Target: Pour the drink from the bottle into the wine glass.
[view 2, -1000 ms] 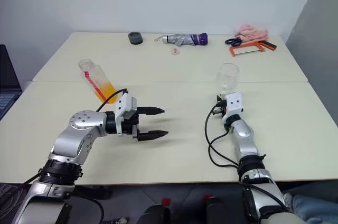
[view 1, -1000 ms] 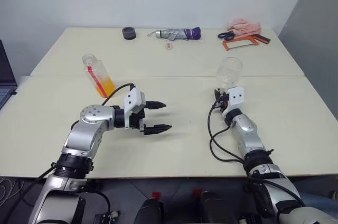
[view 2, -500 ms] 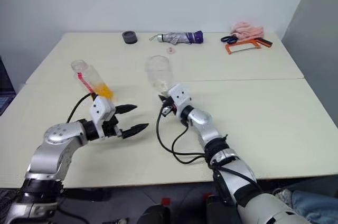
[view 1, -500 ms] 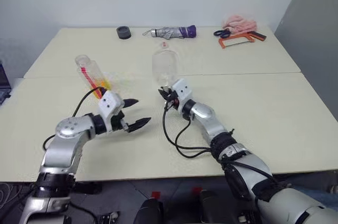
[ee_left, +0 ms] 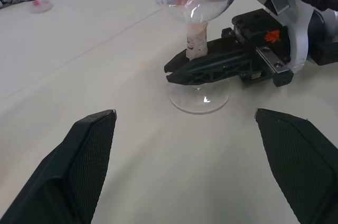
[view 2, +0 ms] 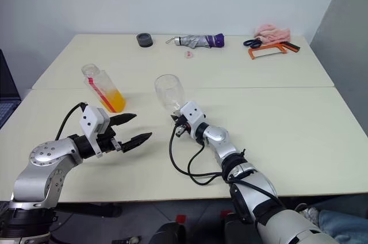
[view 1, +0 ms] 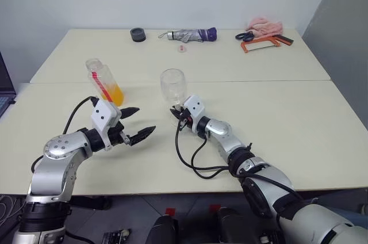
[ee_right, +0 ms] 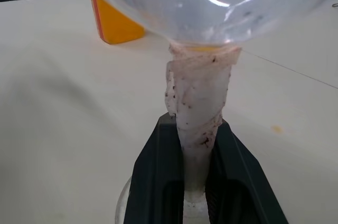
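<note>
Pale bench: your right pincer is clamped on the wine glass stem, foot resting on the bench mid-front. Left pincer is spread wide, empty, near the bottle of orange drink, left of the glass.

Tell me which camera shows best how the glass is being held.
The right wrist view: the right gripper is shut on the wine glass at its taped stem. The left wrist view shows this sideways; the head views show it small.
</note>
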You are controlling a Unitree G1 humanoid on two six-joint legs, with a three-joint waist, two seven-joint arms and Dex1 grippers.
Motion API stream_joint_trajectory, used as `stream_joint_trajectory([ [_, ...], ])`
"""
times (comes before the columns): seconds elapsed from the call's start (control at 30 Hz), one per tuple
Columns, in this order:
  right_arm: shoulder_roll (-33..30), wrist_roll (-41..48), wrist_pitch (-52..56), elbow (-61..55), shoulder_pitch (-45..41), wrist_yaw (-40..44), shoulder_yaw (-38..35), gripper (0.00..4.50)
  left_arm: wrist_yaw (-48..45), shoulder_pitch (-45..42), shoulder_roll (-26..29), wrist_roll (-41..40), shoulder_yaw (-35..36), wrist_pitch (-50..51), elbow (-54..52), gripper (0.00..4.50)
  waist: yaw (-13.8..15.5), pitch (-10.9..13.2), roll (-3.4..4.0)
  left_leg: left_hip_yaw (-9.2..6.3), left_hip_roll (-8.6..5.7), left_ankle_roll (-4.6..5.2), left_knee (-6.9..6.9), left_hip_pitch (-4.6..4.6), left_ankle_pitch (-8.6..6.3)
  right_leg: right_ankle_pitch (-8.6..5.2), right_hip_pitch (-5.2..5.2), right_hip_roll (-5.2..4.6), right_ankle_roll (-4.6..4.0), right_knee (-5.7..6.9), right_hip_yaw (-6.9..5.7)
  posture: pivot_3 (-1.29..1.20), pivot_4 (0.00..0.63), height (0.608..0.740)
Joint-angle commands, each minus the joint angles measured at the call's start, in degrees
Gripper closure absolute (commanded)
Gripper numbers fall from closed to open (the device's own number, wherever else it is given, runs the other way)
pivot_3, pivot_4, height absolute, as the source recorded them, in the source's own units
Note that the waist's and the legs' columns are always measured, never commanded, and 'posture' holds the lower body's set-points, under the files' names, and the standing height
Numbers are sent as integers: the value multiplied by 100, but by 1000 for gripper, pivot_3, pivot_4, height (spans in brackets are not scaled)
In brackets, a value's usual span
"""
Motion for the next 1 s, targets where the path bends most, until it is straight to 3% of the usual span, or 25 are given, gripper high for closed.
stream_joint_trajectory([
  [0.03, 208, 41, -254, -78, 95, 45, -45, 3374, 6, -70, 87, -95, 93, -35, -212, 0, -4, 0, 0, 0, 0, 0, 0, 0, 0, 0, 0, 0, 0, 0, 0, 0, 150, 740],
  [0.37, 169, 200, -248, -465, 414, 162, -127, 16, -93, -223, 30, -18, -72, -151, -4, 0, -12, 0, 0, 0, 0, 0, 0, 1, 0, 0, 0, 0, 0, 0, 0, 0, 150, 740],
  [0.83, -16, 523, 617, -2739, 1656, 186, 67, 16, -142, -150, 36, 11, -112, -336, 168, 0, -9, 0, 0, 0, 12, 1, -1, 0, 0, 0, 0, -1, 0, 0, 1, 0, 150, 740],
  [0.93, 23, 438, 726, -2671, 1556, -13, 88, 578, -159, -182, 36, 25, -138, -363, 207, 0, -10, 0, 0, 0, 11, 1, -1, 1, 0, 0, 0, 1, 0, 0, 0, 0, 150, 740],
  [1.0, 39, 349, 750, -2589, 1446, -159, 118, 1294, -171, -196, 40, 33, -148, -376, 226, 0, -10, 0, 0, 0, 10, 1, -1, 1, 0, 0, 0, 1, 0, 0, 0, 0, 150, 740],
])
